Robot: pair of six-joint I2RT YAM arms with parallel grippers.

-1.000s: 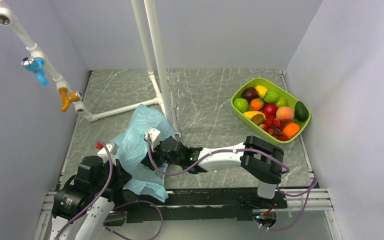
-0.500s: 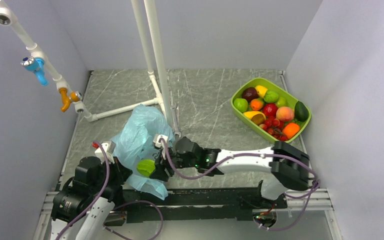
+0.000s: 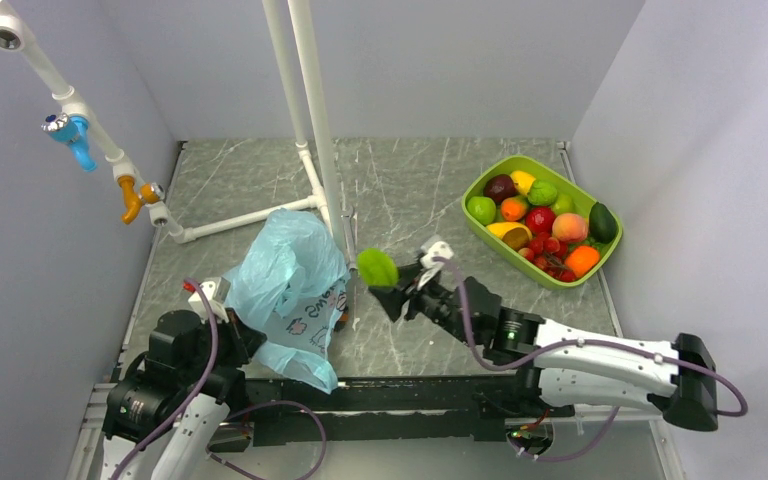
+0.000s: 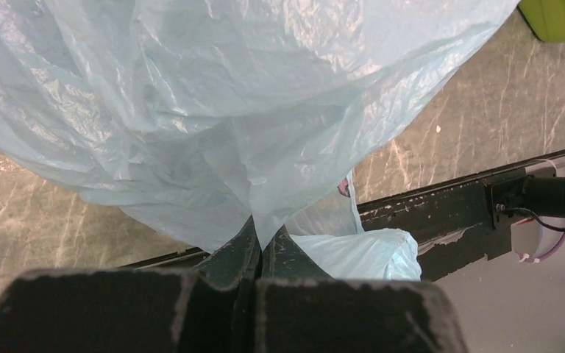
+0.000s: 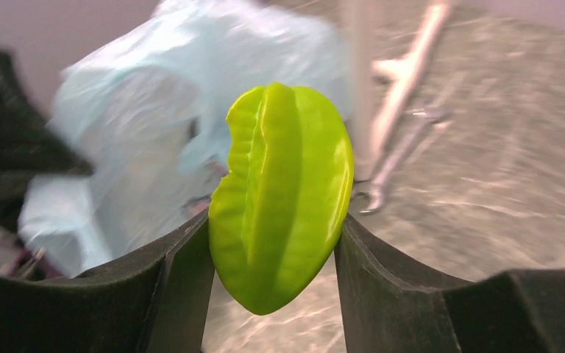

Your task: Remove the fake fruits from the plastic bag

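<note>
The light-blue plastic bag (image 3: pixel 290 285) lies crumpled at the near left of the table, its printed side up; it fills the left wrist view (image 4: pixel 213 110). My left gripper (image 4: pixel 261 246) is shut on a fold of the bag at its near edge. My right gripper (image 3: pixel 392 283) is shut on a ridged lime-green fake fruit (image 3: pixel 376 267) and holds it above the table, right of the bag. The right wrist view shows the fruit (image 5: pixel 283 195) pinched between both fingers, with the bag blurred behind. Several other fake fruits (image 3: pixel 540 220) lie in the tray.
A lime-green tray (image 3: pixel 572 279) stands at the far right. White pipes (image 3: pixel 315 110) rise from the table behind the bag, with a pipe foot (image 3: pixel 245 218) lying on the table. Grey walls close in on three sides.
My right gripper pulled out of the bag with the green fruit, swung right and lifted it clear. The bag settled, showing its print. My left gripper stayed shut on the bag.
</note>
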